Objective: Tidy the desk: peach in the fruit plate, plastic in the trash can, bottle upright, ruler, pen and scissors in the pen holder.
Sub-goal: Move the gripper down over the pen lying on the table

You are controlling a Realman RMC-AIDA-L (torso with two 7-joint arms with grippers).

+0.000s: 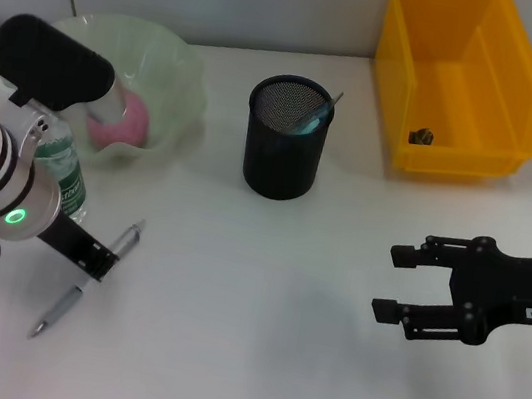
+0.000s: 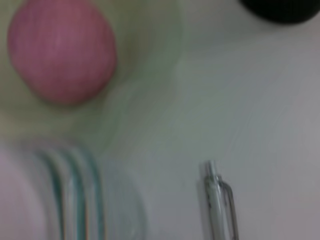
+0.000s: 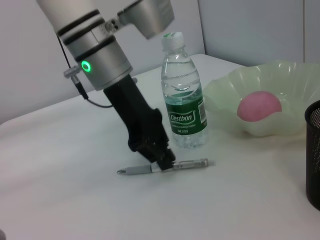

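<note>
where the white desk [image 1: 259, 310] meets the robot's left side, left gripper [image 3: 162, 162] lowered onto the pen [image 3: 165, 166], fingertips down on its middle; cannot tell whether clenched on it or only touching. pen lying flat on the desk, just beside the bottle [image 3: 182, 95]. bottle standing upright with white cap on top, close to the fruit plate [image 1: 181, 65]. peach [image 3: 259, 106] resting inside the fruit plate, at the far left of the desk. pen holder [image 1: 284, 147] standing upright near the middle of the far side, with light blue scissors [image 1: 311, 118] and a slim stick poking out of its mouth. trash can [image 1: 457, 78] at the far right, a small dark scrap [image 1: 421, 136] lying on its floor. right gripper [image 1: 397, 281] hovering over bare desk on the right, well apart from everything, fingers spread wide and holding nothing. in the left wrist view, peach, bottle label and pen clip seen from close above.
</note>
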